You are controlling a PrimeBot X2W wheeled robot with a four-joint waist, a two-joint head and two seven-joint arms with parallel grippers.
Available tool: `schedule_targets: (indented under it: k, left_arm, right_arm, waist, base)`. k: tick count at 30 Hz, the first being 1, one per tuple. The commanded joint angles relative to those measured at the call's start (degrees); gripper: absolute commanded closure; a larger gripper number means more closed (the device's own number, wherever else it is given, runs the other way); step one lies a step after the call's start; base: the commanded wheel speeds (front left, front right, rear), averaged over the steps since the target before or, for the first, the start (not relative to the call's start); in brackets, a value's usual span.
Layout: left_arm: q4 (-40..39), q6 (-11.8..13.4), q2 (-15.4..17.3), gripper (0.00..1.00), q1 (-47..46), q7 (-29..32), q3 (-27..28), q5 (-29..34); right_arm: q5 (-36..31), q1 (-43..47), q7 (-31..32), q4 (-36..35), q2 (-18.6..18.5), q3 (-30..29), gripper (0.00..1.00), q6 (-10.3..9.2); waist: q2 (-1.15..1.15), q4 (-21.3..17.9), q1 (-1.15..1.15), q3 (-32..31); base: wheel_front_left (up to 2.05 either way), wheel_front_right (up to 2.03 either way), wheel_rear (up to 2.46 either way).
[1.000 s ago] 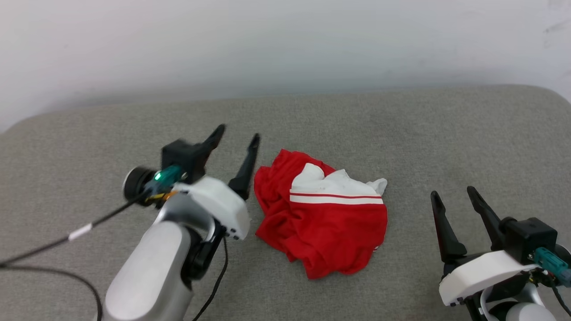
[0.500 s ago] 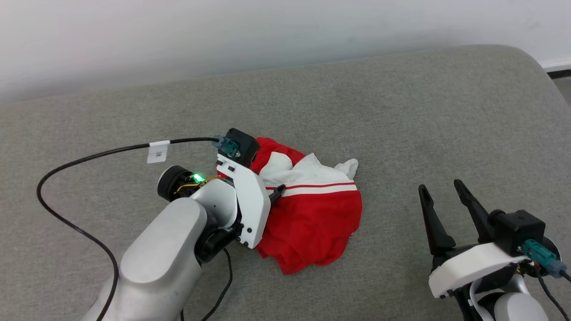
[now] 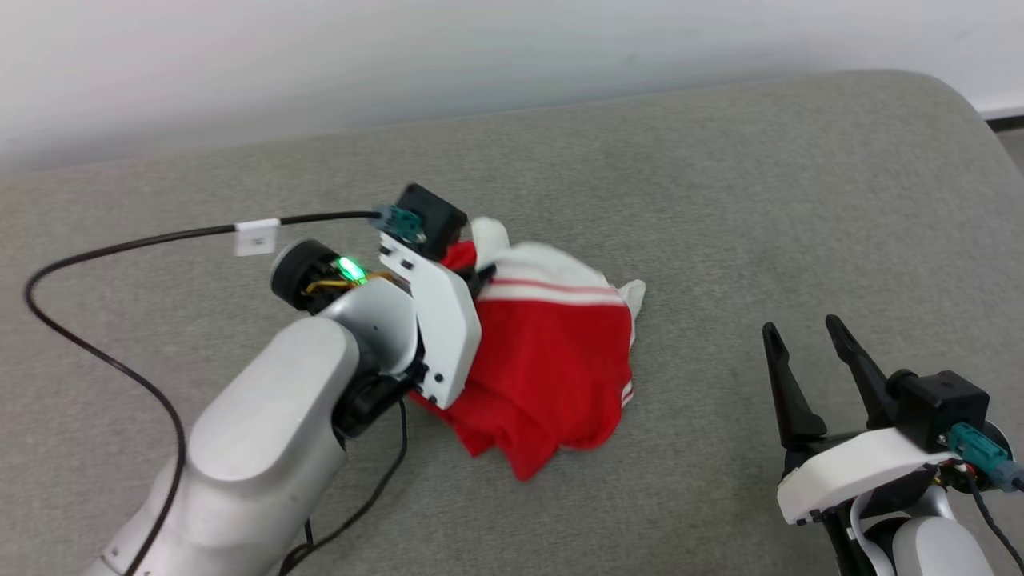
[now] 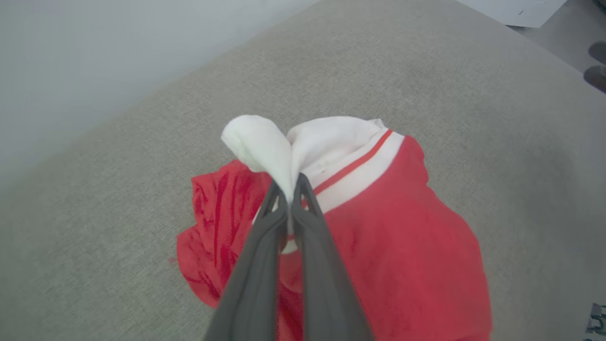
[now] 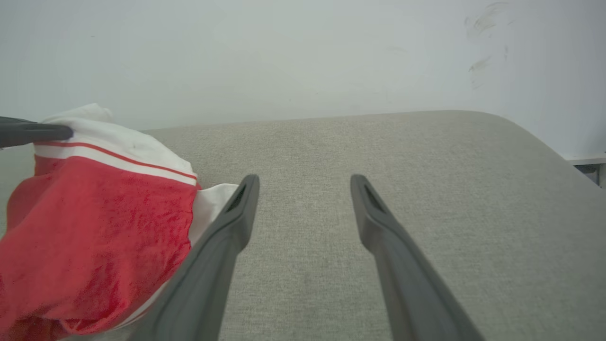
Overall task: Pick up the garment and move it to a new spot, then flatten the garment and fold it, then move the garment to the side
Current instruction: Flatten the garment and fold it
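- Cloth of the red T-shirt (image 3: 552, 360) was bunched in a heap near the middle of the grey upholstered surface (image 3: 760, 200), with its lower folds resting there.
- Its white sleeve (image 4: 258, 142), beside the red-and-white striped trim (image 4: 360, 166), was pinched between the closed fingers of the left gripper (image 4: 289, 196). This hold was judged to be for lifting the shirt to a new spot.
- The right gripper (image 3: 801, 326) was spread wide and empty, apart from the shirt on its left, presumably in reserve for the flattening.
- A black cable (image 3: 120, 240) was looped across the surface beside the left arm.
- A plain pale wall (image 3: 480, 48) was seen beyond the surface's rounded far edge.
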Motion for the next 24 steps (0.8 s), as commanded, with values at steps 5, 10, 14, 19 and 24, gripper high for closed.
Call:
schedule_targets:
  k: [5,10,14,19,24]
  left_arm:
    - [-4.3,3.7,2.8,1.0,2.2,-3.4,2.7,1.1]
    - [-10.0,10.7,6.6,1.0,10.8,-6.7,7.4,0.0]
    - [-13.5,16.5,8.4,1.0,21.5,-9.2,11.3,-2.7]
    - [-14.3,21.1,8.1,1.0,33.8,-11.3,14.0,-6.4]
    - [-13.2,21.9,5.3,0.83,40.5,-13.2,14.2,-9.5]
  right_arm:
    - [-0.6,0.2,0.2,-0.5,0.1,-0.8,0.0,-0.02]
    - [-1.1,0.7,0.9,-1.3,0.1,-1.7,0.0,-0.02]
    - [-1.3,1.0,1.2,-2.0,0.1,-2.4,0.0,-0.02]
    - [-1.6,1.8,1.9,-2.4,0.1,-2.7,0.0,-0.02]
    - [-1.8,2.6,2.6,-3.1,0.1,-3.2,0.0,-0.02]
  waist:
    - [0.0,3.1,-0.01,-1.0]
    - [0.0,5.6,-0.01,-1.6]
    - [0.0,7.1,-0.01,-1.5]
    - [0.0,8.4,-0.01,-2.3]
    - [0.0,8.9,-0.01,-3.2]
  base:
    - [0.0,0.0,0.0]
    - [0.0,0.0,0.0]
    - [0.0,0.0,0.0]
    - [0.0,0.0,0.0]
    - [0.0,0.0,0.0]
